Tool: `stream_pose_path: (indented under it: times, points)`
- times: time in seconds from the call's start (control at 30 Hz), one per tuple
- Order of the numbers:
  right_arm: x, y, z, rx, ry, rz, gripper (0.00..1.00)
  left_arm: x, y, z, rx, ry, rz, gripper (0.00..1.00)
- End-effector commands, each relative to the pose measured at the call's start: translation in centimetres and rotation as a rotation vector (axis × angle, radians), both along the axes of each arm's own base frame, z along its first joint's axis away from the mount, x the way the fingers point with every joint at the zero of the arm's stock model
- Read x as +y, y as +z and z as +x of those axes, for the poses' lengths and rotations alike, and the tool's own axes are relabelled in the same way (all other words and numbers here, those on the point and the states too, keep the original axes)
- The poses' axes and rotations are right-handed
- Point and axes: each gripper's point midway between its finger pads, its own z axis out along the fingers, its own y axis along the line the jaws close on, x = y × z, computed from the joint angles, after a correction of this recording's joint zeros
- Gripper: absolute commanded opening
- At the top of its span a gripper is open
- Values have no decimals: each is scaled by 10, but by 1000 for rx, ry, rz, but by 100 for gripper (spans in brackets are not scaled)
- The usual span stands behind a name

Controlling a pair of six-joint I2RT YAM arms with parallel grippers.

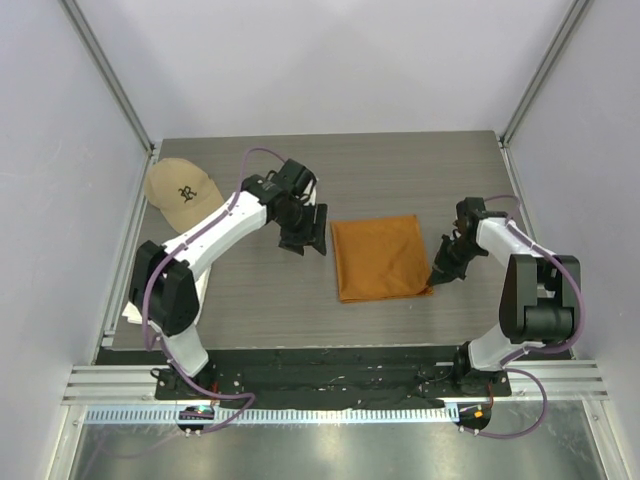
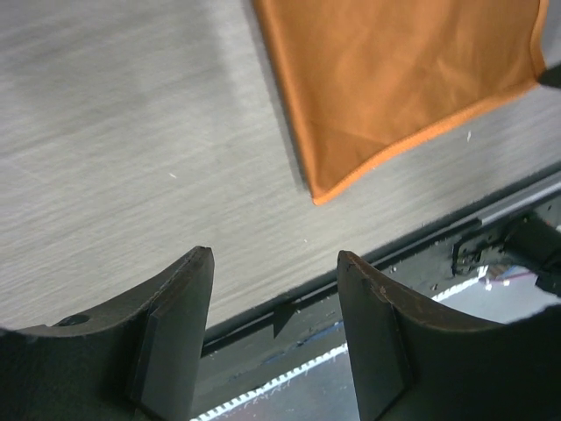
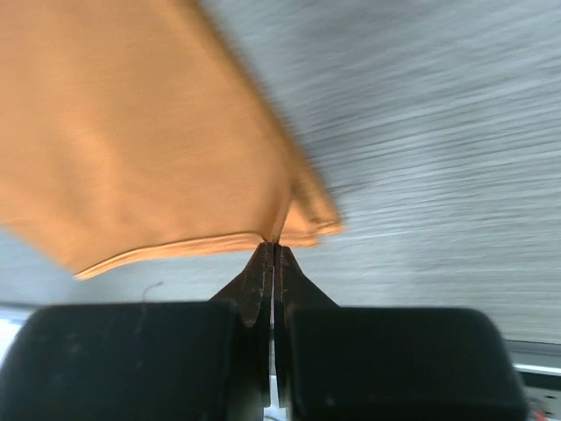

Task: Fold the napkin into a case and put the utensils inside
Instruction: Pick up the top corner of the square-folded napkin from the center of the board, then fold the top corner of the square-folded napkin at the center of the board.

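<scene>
Cloth looked thin, soft and light, so it would likely sag and crease on any lift and slide easily over the smooth table. Best hold was judged to be a corner or the hemmed edge, pinched flat, not the middle. The napkin lay flat around the middle of the table, a bit toward the right edge. It was rust-orange, roughly square and hardly wrinkled, and looked possibly doubled over, with a layered hem along the near edge. Right gripper was pinched fully closed on the napkin's near right corner, with the fabric bunched slightly at the tips. Left gripper had its jaws partly open with nothing between them, just off the napkin's left edge and not touching it. Utensils were not in any view. Tan cap sat at the far left corner, well apart from the napkin.
</scene>
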Motion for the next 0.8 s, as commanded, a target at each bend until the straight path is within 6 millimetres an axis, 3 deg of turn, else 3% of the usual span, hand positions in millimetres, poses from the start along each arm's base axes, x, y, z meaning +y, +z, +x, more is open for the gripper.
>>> stream_pose_path:
  times: [0.0,0.13,0.23,0.27,0.33,0.37,0.4,0.5,0.6,0.77]
  points:
    - [31,59,33,-153,4,117,1,14,19,29,-63,49,-49,62]
    - [65,79,69,-220,32,199,1,13,21,55,-69,82,-78,64]
    - [95,80,105,-249,52,272,1,9,18,74,-79,101,-80,66]
    - [102,68,115,-225,55,284,1,7,16,77,-74,103,-79,69]
    - [123,77,137,-265,88,315,1,3,12,88,-64,110,-90,70]
    - [130,61,143,-230,96,319,1,1,11,91,-55,113,-102,70]
    - [139,71,157,-258,115,344,1,-1,10,95,-48,129,-117,70]
    - [161,61,177,-248,142,373,1,-10,0,105,-23,147,-159,66]
    - [170,53,192,-253,164,380,1,-14,-16,109,18,164,-165,59]
    - [180,48,197,-248,189,395,1,-18,-37,112,51,195,-172,51]
